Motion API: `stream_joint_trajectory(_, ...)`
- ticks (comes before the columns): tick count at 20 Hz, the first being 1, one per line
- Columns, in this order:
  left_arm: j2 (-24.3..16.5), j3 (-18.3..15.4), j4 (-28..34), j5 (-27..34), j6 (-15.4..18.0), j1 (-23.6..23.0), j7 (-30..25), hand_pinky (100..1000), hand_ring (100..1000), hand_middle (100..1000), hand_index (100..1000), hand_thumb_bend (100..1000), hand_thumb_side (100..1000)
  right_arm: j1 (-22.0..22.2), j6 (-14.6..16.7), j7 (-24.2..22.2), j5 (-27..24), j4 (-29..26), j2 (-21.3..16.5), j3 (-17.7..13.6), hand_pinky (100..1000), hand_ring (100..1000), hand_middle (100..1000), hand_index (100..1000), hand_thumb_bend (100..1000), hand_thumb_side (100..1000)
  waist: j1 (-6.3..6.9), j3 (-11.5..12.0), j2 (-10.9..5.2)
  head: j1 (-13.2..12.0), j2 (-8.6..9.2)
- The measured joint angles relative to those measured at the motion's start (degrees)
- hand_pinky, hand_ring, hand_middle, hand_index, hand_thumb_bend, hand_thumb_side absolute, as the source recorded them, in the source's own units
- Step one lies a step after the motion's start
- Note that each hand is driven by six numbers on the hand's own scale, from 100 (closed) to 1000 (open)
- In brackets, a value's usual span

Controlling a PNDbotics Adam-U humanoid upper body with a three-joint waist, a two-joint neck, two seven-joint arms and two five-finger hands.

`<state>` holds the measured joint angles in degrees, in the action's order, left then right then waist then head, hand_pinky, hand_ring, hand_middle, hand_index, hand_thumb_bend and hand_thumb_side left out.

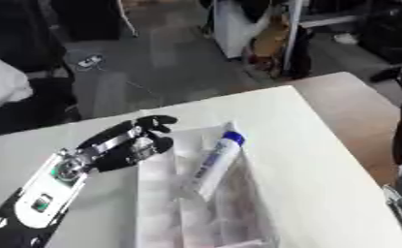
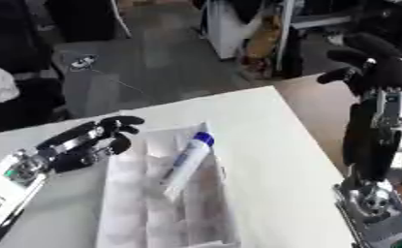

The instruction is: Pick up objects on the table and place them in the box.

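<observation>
So the tube (image 1: 217,162), white with a blue cap, lies slantwise inside the clear box (image 1: 157,203), cap end up toward the far wall and its tail lower toward the middle, propped across what look like the box's inner ribs rather than flat on the bottom. That lean, I'd judge, is just how a long thing comes to rest in a narrow tray: it bridges from rib to wall. The left hand (image 1: 132,140) hangs right at the box's far left corner, fingers loosely bent and spread, with nothing in them; it may touch the rim, though I cannot tell for sure. Its place beside the tube reads to me as a hand that has nothing more to carry there. The right hand (image 2: 375,60) is raised high off to the side over the bare wood past the white table (image 1: 322,169), well apart from the box, fingers relaxed and a little curled, empty too, likely parked out of the way. I see no other loose object on the white top, so the job looks done or nearly so
</observation>
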<state>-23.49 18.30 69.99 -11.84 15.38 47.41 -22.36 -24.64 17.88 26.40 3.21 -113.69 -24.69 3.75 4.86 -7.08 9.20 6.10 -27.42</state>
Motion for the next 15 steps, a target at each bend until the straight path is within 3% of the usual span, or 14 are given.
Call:
stream_joint_trajectory(10,-0.01,-1.50,0.60,-0.10,-0.45,-1.41,3.87,791,880,1000,1000,435,1000,0.01,-0.02,0.01,0.01,0.00,0.00,-0.02,488,664,695,766,100,867,0.00,0.33,0.00,0.01,0.00)
stream_joint_trajectory(15,-0.51,-4.30,6.73,1.64,-0.43,-5.58,11.28,745,824,955,1000,457,1000,0.17,-0.11,0.12,0.07,0.00,-0.02,-0.06,488,665,695,766,100,869,-0.02,1.27,0.00,0.08,-0.01)
